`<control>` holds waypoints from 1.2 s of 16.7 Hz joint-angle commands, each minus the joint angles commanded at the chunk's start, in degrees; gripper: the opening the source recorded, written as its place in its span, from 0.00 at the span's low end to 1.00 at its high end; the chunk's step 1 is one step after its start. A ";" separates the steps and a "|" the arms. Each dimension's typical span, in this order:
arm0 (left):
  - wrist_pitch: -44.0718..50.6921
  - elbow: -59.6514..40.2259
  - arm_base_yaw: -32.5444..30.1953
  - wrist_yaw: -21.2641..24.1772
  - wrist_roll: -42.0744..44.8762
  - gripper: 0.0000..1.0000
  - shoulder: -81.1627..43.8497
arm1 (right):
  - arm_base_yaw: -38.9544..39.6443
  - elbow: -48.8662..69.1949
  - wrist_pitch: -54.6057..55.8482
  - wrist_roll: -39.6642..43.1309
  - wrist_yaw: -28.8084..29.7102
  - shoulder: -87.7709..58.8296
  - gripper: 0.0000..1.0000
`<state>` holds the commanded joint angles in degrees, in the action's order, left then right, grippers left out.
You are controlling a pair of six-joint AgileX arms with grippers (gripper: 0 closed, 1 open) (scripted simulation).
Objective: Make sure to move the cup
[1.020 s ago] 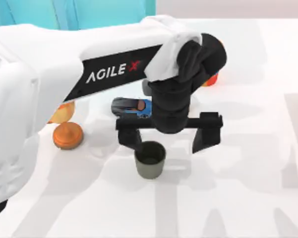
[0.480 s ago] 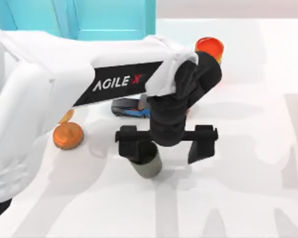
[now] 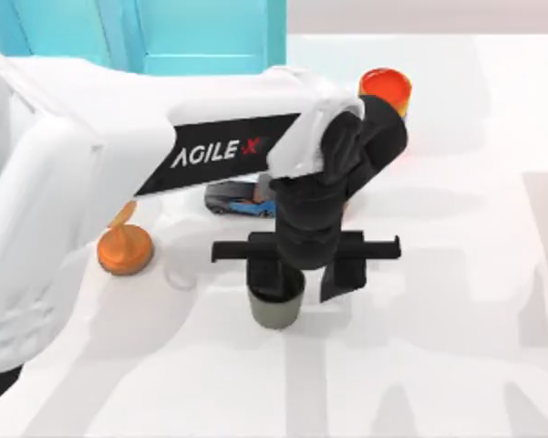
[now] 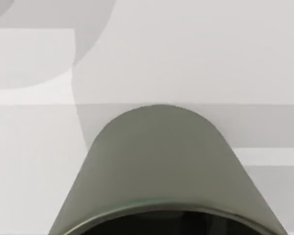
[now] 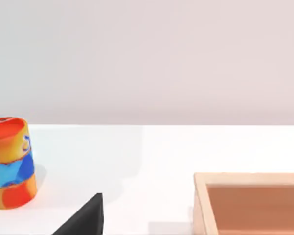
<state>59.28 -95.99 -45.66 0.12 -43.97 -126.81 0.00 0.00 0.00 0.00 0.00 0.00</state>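
Narrowed since the half-second-earlier frame, left gripper (image 3: 305,278) fingers still closing around olive-grey cup (image 3: 275,306) rim mid-table, not yet ready for lifting.

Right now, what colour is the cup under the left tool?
Plain dark olive-grey cup, best seen in the left wrist view.

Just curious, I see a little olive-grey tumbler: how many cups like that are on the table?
1. The small olive-grey tumbler stands near the table's middle, between the left gripper's fingers. The arm could hide others.

Illumination is bright and even. Soft grey shadows fall across the white table (image 3: 456,365). No glare; the rendering stays sharp to the edges.
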 joint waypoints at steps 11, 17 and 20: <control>0.00 0.00 0.00 0.00 0.00 0.00 0.00 | 0.00 0.00 0.00 0.00 0.00 0.00 1.00; 2.93 2.94 3.22 -0.34 4.53 0.00 5.75 | 0.00 0.00 0.00 0.00 0.00 0.00 1.00; 6.86 7.55 8.47 -0.87 11.27 0.00 13.52 | 0.00 0.00 0.00 0.00 0.00 0.00 1.00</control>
<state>66.13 -88.44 -37.20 -0.76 -32.70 -113.29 0.00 0.00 0.00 0.00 0.00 0.00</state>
